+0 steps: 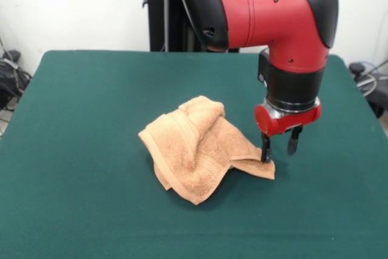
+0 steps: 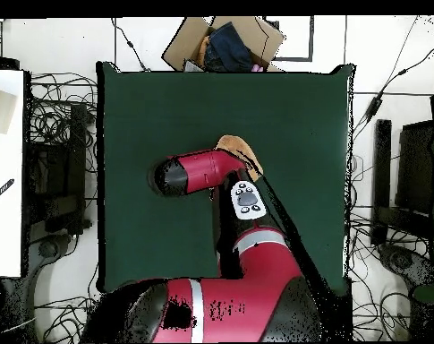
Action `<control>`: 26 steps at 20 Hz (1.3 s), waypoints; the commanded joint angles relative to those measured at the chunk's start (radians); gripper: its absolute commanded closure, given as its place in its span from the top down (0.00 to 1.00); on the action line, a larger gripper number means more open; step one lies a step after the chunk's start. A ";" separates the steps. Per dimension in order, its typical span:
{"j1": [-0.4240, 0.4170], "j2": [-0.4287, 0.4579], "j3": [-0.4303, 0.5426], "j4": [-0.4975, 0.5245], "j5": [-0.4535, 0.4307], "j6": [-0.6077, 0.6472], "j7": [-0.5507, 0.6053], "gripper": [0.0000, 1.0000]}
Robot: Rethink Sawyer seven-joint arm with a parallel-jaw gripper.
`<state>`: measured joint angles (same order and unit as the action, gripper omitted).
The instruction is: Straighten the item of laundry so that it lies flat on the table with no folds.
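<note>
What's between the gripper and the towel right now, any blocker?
Nothing visible. The gripper is open at the towel's right corner in the front view, one finger on it. Around the crumpled towel, only bare table. Overhead, the arm covers most of the towel.

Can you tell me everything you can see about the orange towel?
The towel is peach-orange and looks fluffy, like terry cloth, with a flat woven band near a hemmed edge. It is not flat: it lies crumpled and folded over itself in a heap near the middle of the green table. One corner sticks out flat towards the gripper, whose open fingers come down right at that corner. From overhead the red arm hides most of it.
</note>
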<state>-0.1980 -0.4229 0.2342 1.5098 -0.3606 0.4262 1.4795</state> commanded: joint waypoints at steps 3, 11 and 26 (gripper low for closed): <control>-0.007 0.013 -0.009 -0.054 -0.060 -0.041 0.053 1.00; 0.000 -0.006 -0.018 -0.037 -0.090 -0.078 0.047 1.00; 0.024 -0.079 -0.037 0.025 -0.135 -0.092 0.079 1.00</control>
<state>-0.1922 -0.4686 0.2289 1.4932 -0.4440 0.3543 1.4795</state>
